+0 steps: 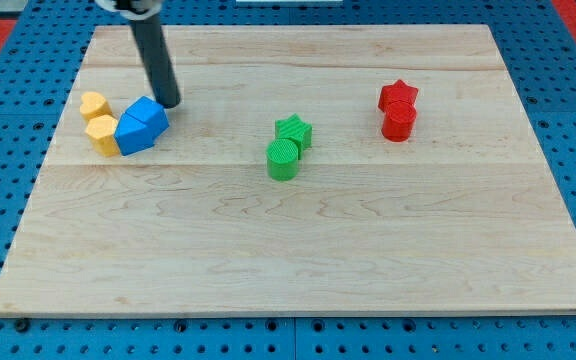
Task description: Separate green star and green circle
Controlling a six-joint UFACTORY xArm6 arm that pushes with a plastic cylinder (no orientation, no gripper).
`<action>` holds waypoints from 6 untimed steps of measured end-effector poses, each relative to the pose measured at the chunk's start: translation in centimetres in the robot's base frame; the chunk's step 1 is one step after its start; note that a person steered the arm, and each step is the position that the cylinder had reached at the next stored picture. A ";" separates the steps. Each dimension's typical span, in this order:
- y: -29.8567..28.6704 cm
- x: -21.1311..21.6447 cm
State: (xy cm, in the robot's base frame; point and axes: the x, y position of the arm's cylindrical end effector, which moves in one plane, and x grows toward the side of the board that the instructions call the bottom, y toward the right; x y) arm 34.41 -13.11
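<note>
The green star (295, 130) and the green circle (282, 159) sit touching near the middle of the wooden board (298, 250), the star just above and right of the circle. My tip (169, 102) is far to their left, near the view's top left, right above the blue blocks (140, 126) and almost touching them.
Two blue blocks are pressed together at the left, with a yellow heart (93, 104) and a yellow hexagon-like block (102, 135) against their left side. A red star (399, 96) and a red cylinder (399, 122) touch at the right.
</note>
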 end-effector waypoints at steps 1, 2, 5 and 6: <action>9.4 -0.7; 19.2 -3.1; 19.4 2.5; 16.6 5.1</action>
